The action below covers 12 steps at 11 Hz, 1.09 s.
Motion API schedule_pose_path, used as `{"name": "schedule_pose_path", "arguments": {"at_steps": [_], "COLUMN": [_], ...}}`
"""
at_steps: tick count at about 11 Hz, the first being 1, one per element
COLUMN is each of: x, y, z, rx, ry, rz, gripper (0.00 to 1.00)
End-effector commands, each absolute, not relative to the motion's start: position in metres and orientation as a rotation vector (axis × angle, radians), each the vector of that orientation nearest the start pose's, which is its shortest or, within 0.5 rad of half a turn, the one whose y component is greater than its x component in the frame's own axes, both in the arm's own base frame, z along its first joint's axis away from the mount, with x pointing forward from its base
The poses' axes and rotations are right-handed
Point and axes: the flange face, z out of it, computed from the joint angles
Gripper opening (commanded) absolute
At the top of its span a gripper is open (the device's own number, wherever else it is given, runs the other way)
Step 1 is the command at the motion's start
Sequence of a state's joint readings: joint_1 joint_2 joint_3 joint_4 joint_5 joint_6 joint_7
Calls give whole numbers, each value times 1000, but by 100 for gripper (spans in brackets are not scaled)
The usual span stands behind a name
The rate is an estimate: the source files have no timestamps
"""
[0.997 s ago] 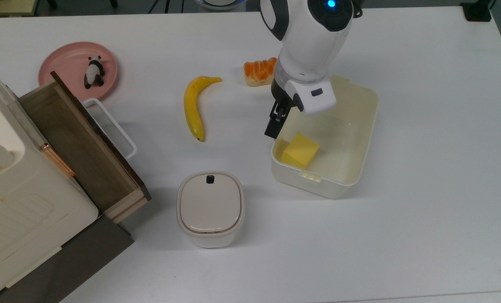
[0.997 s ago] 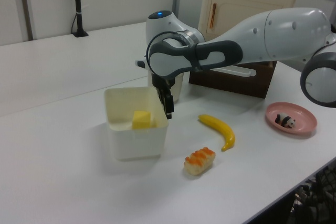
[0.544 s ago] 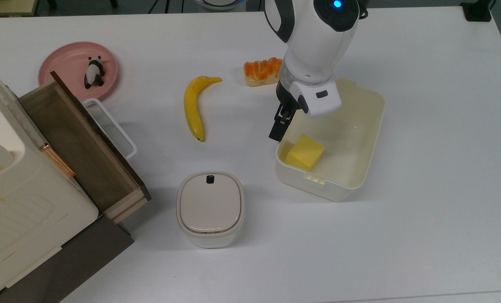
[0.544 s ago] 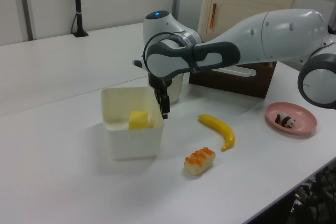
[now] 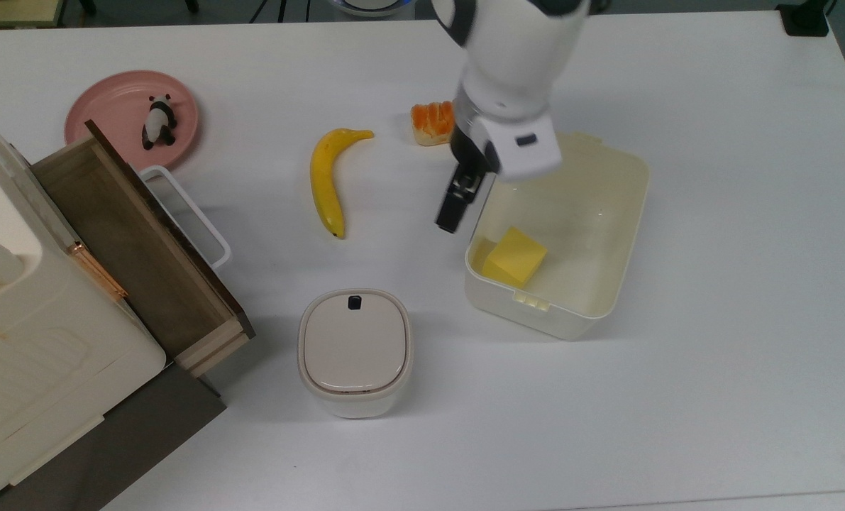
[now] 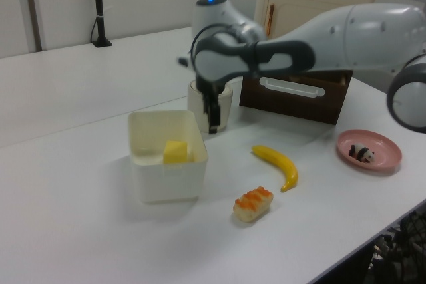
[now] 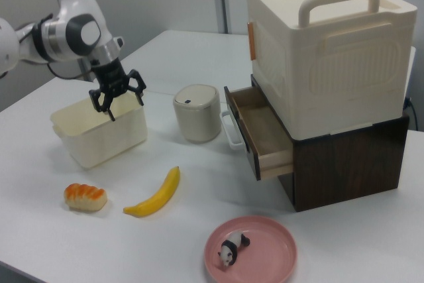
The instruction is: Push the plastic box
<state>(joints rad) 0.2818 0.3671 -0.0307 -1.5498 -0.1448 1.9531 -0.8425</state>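
Observation:
The plastic box (image 5: 536, 314) is a cream-white lidless tub lying right of centre in the top view, also seen in the left view (image 6: 170, 179) and the right view (image 7: 99, 141). A yellow block (image 5: 513, 257) lies inside it in the near-left corner. My gripper (image 5: 448, 220) hangs open, fingers pointing down, just outside the box's long wall on the top view's left and a small gap clear of it. In the left view the gripper (image 6: 213, 123) is raised behind the box's right corner. In the right view the gripper (image 7: 112, 114) hovers over the box's rim.
A banana (image 5: 326, 181) and an orange-topped bread piece (image 5: 431, 123) lie to the top view's left of the box. The beige-lidded bin (image 5: 355, 351) stands in front. A pink plate (image 5: 106, 99) with a panda figure and the cabinet's open wooden drawer (image 5: 131, 241) sit at the far left.
The box slid slightly toward the top view's right under the gripper's push. The gripper then lifted and drew back to the top view's left, leaving the wall.

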Motion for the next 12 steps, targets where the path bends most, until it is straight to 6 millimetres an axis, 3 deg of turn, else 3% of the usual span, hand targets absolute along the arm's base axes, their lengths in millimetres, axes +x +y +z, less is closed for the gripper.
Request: {"name": "schedule_pose_path", "arguments": {"at_steps": [1, 3, 4, 5, 8, 12], "x": [614, 597, 589, 585, 582, 572], "y": [90, 60, 43, 38, 41, 36], "z": [524, 569, 582, 590, 593, 604], "rx": [-2859, -2898, -2919, -2943, -3147, -3182], "ry": [-1613, -1485, -1407, -1311, -563, 139], "rz": [75, -14, -17, -48, -82, -75], "gripper": [100, 100, 100, 100, 100, 100]}}
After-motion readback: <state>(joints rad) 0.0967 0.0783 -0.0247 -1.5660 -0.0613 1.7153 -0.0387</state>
